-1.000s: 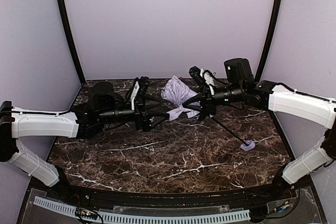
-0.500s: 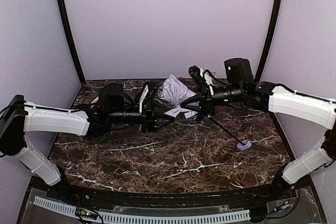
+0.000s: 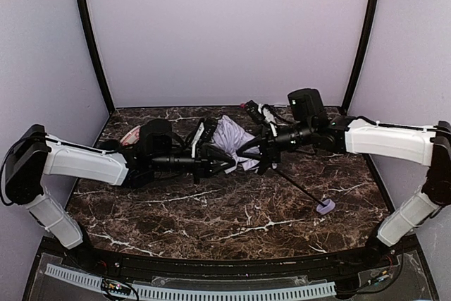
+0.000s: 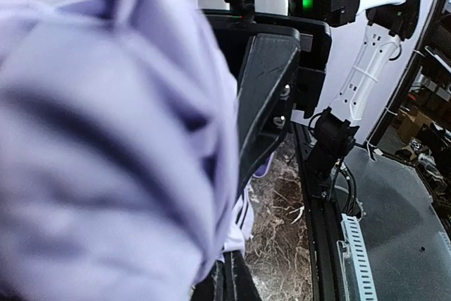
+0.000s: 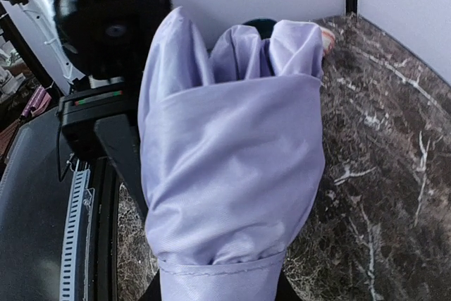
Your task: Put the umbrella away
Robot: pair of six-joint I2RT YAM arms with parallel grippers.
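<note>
The umbrella (image 3: 231, 137) is held folded in the air above the middle of the table, its lavender canopy bunched up. Its thin black shaft (image 3: 299, 187) slants down to the small lavender knob (image 3: 325, 207) hanging above the marble. My right gripper (image 3: 262, 154) is shut on the lower end of the canopy. In the right wrist view that canopy (image 5: 232, 153) fills the middle, with a fabric band (image 5: 218, 280) across it. My left gripper (image 3: 209, 148) is shut on the canopy's left edge. Lavender fabric (image 4: 106, 139) covers most of the left wrist view and my own fingertips show at the bottom edge.
A red-patterned bowl (image 3: 131, 135) sits at the back left, behind my left arm. Lavender walls with black posts (image 3: 90, 40) close in the table. A white slotted rail (image 3: 190, 290) runs along the near edge.
My left arm moved right to the canopy and its gripper closed on the fabric. My right arm shifted left with the umbrella, and the knob moved a little left and nearer.
</note>
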